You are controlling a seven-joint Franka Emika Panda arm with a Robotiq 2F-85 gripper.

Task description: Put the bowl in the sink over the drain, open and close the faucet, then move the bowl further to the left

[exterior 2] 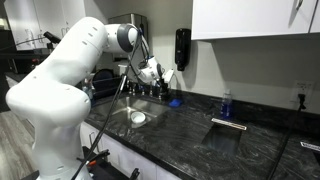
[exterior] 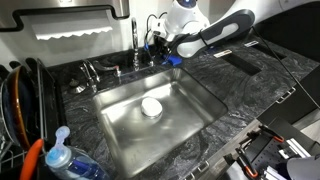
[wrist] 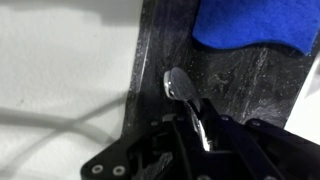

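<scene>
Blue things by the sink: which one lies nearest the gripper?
The sponge, lying flat right beside the gripper behind the sink. The blue-capped bottle stands far off, at the sink's opposite corner.

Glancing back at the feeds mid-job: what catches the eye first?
The white arm reaches to the back edge of the sink, its gripper straddling the faucet's chrome lever beside a blue sponge. The small white bowl sits mid-basin.

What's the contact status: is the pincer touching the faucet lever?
Touching. Wrist view: the faucet lever sits pinched inside the pincer, no gap visible.
</scene>
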